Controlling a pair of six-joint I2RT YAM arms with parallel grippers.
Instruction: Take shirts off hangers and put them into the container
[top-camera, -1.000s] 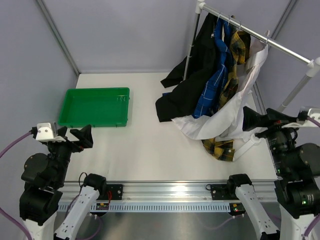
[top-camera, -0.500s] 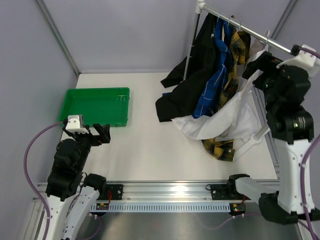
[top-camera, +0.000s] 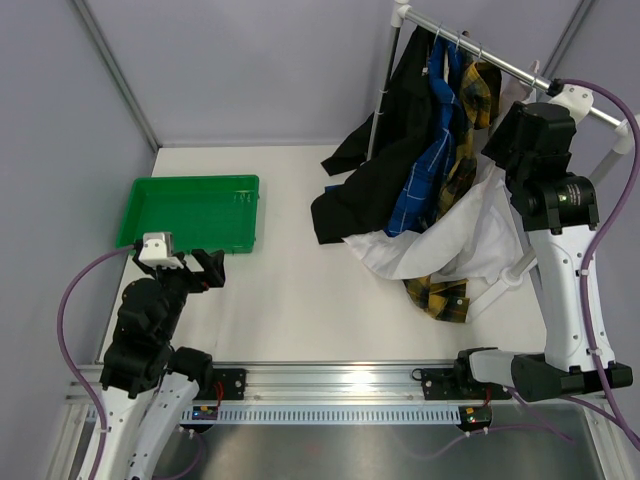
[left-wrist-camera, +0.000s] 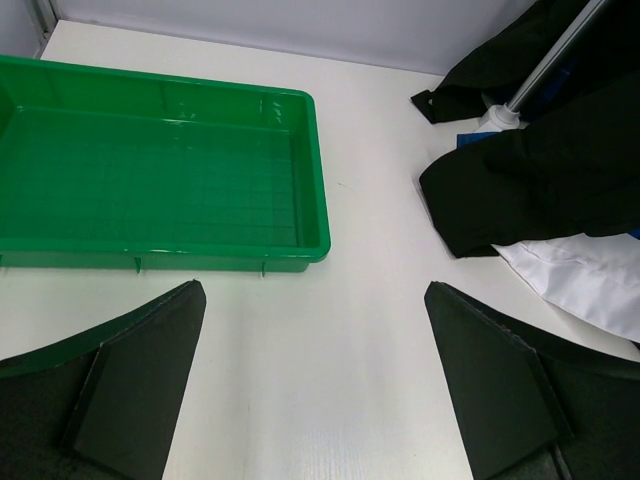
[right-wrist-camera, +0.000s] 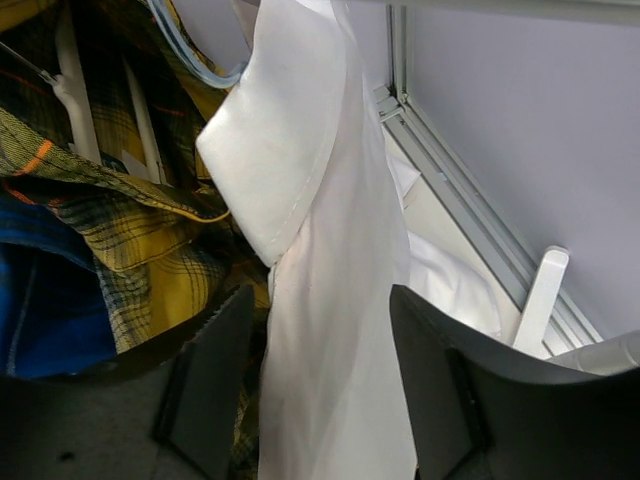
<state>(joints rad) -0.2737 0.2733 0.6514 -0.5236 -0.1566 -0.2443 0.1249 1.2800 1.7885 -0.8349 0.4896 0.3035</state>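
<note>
Swung up to the rail (top-camera: 480, 45) since a moment ago, the right tool (right-wrist-camera: 320, 295) straddles the hanging white shirt (top-camera: 470, 235), fingers apart, not clamped. A black shirt (top-camera: 370, 185), a blue plaid shirt (top-camera: 425, 180) and a yellow plaid shirt (top-camera: 465, 165) crowd beside it, draping onto the tabletop (top-camera: 300, 290). The left tool (left-wrist-camera: 315, 290) hovers with its fingers wide apart near the green tray (left-wrist-camera: 315, 170), well apart from the clothes.

The white tabletop (top-camera: 300, 300) carries a green tray (top-camera: 190, 215) at its far left. To the right, well apart from the tray, the tails of a black shirt (top-camera: 350, 205), a white shirt (top-camera: 420, 250) and a yellow-and-black plaid shirt (top-camera: 440, 297) trail onto it.
</note>
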